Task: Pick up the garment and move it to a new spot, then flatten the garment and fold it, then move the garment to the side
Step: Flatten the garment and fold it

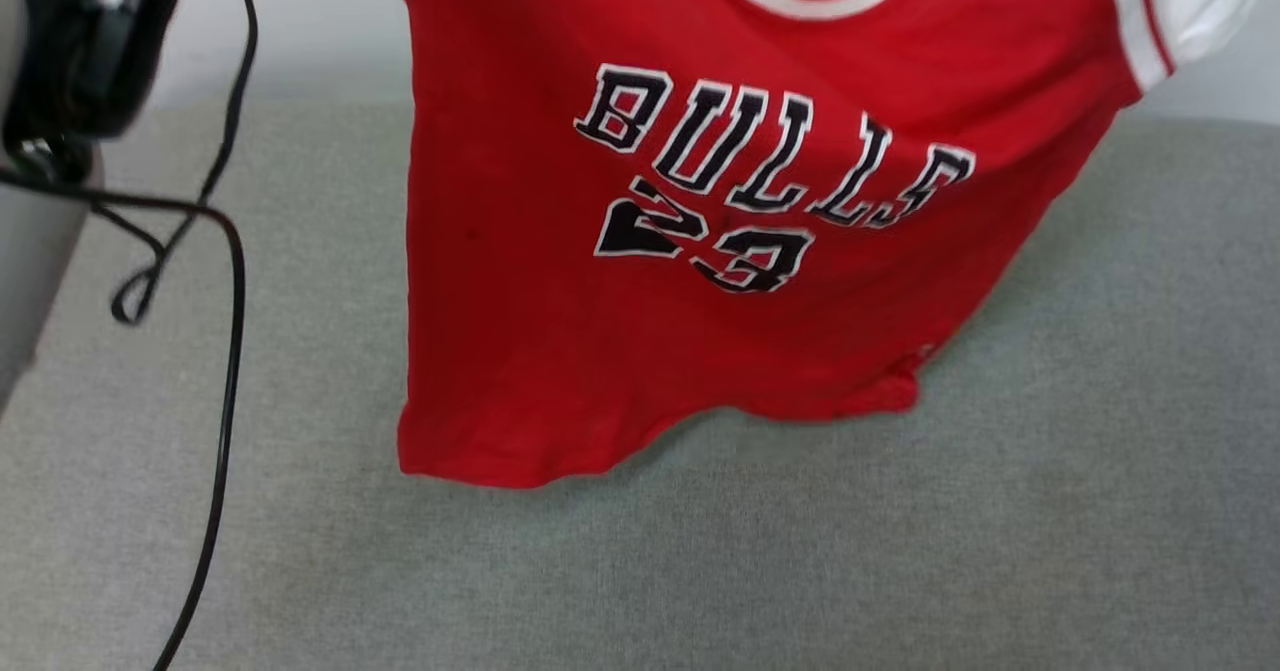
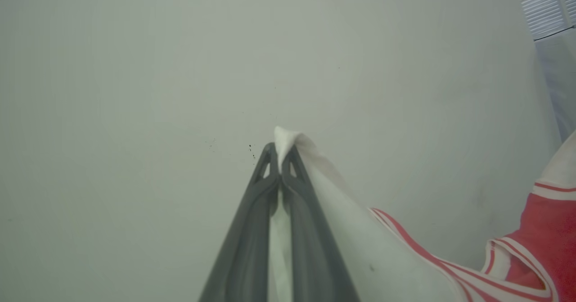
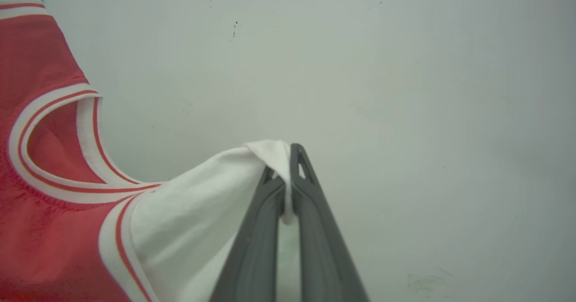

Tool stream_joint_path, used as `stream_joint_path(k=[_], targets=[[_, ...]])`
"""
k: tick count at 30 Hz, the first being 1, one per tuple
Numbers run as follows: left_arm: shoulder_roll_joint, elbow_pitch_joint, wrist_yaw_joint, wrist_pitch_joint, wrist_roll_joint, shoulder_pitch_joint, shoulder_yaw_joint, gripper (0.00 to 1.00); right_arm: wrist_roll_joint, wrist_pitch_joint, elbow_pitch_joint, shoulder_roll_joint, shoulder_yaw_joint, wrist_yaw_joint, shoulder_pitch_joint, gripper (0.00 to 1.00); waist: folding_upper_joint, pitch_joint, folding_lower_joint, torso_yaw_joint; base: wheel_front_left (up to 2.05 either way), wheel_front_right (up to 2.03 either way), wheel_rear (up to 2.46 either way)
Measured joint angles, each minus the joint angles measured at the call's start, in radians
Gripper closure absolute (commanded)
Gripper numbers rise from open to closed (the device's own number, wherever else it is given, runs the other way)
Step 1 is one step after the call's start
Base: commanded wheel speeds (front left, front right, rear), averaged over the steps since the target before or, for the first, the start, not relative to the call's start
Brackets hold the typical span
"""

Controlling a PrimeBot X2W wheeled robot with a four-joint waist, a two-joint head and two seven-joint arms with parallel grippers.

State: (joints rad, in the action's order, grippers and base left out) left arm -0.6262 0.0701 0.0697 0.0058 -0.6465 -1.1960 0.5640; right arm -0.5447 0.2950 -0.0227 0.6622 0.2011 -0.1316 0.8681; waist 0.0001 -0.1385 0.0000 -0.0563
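Grey cloth covers the worktop, which fills the near part of the head view. A black cable dangles over it at 9 o'clock. Beyond that hangs the garment, chest facing the robot and lettering readable. Its hem is low over the cloth and slopes from 7 o'clock up toward 4 o'clock, and I cannot tell whether the lowest corner touches. The striped collar sits at 12 o'clock, and the white sleeves run off the top edge at 11 and 1 o'clock.

Each wrist view shows what holds it up. The left tool is clamped on a pinch of white sleeve, with the red body trailing off toward 4 o'clock. The right tool is likewise closed on the other sleeve, the collar curving at 9 o'clock. A pale wall stands beyond both.

By my reading, the first step is in hand: the garment is lifted and spread between the two arms, ready to set down. The next move probably calls for lowering it hem first, with the tools kept apart so the cloth stays taut, then drawing it along the worktop so it lands flat.
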Motion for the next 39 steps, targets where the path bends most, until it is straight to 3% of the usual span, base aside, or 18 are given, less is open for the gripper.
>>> stream_joint_path(k=[12,24,25,33,39], targets=[[0.073,0.243,-0.072,0.007,0.04,-0.299,0.01,1.0,0.068,0.038,0.158,0.016,0.126,0.0,0.422,1.0,-0.0001,-0.217,0.0002,0.004,0.0,0.0,0.0],[0.153,0.551,-0.125,-0.11,0.083,-0.59,0.0,1.0,0.119,-0.053,0.441,-0.029,0.291,0.0,0.825,1.0,-0.0001,-0.404,0.0003,0.003,0.0,0.0,0.0],[0.165,0.602,-0.134,-0.142,0.083,-0.613,0.001,1.0,0.121,-0.089,0.512,-0.046,0.323,0.0,0.877,1.0,-0.0001,-0.43,0.0002,0.001,0.0,0.0,0.0],[0.186,0.7,-0.166,-0.221,0.058,-0.512,0.017,1.0,0.068,-0.198,0.66,-0.08,0.439,0.0,0.835,1.0,-0.0001,-0.427,0.0002,-0.002,0.0,0.0,0.0],[0.18,0.681,-0.175,-0.256,0.045,-0.362,0.028,1.0,-0.019,-0.27,0.676,-0.088,0.521,0.0,0.727,1.0,-0.0001,-0.397,0.0001,0.008,0.0,0.0,0.0]])
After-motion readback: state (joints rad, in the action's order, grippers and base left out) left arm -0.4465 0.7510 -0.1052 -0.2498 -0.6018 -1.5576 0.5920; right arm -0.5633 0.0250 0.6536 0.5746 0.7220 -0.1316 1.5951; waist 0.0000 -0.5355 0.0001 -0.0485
